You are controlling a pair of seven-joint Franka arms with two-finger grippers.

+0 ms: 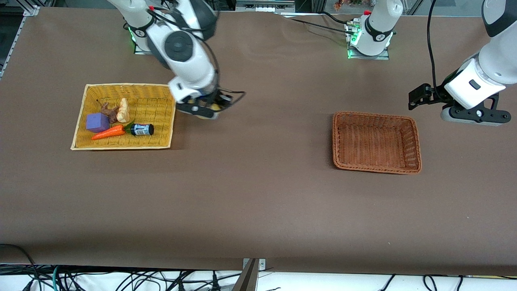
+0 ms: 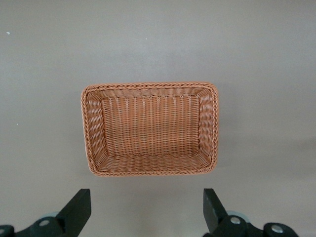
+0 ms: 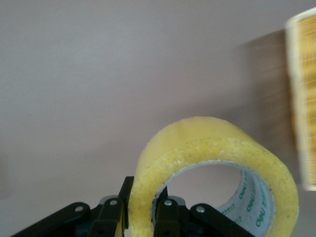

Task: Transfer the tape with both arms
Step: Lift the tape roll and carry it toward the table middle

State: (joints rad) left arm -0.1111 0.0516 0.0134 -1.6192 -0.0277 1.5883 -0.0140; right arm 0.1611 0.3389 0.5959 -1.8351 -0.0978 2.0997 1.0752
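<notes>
The tape [image 3: 207, 148], a yellowish translucent roll with a wide hollow centre, is pinched by its wall in my right gripper [image 3: 143, 197], one finger outside and one inside the ring. In the front view that right gripper [image 1: 204, 111] hangs over the bare table just beside the yellow basket [image 1: 159, 143], and only a yellow sliver of the tape [image 1: 216, 107] shows under it. My left gripper [image 1: 416, 99] waits high over the left arm's end of the table, open and holding nothing. The brown basket [image 2: 150, 86] lies beyond its fingertips.
The yellow basket holds a purple block [image 1: 97, 122], a carrot [image 1: 108, 132], a small dark bottle [image 1: 142, 129] and a pale and brown toy [image 1: 117, 111]. An empty brown wicker basket [image 1: 375, 166] sits toward the left arm's end of the table.
</notes>
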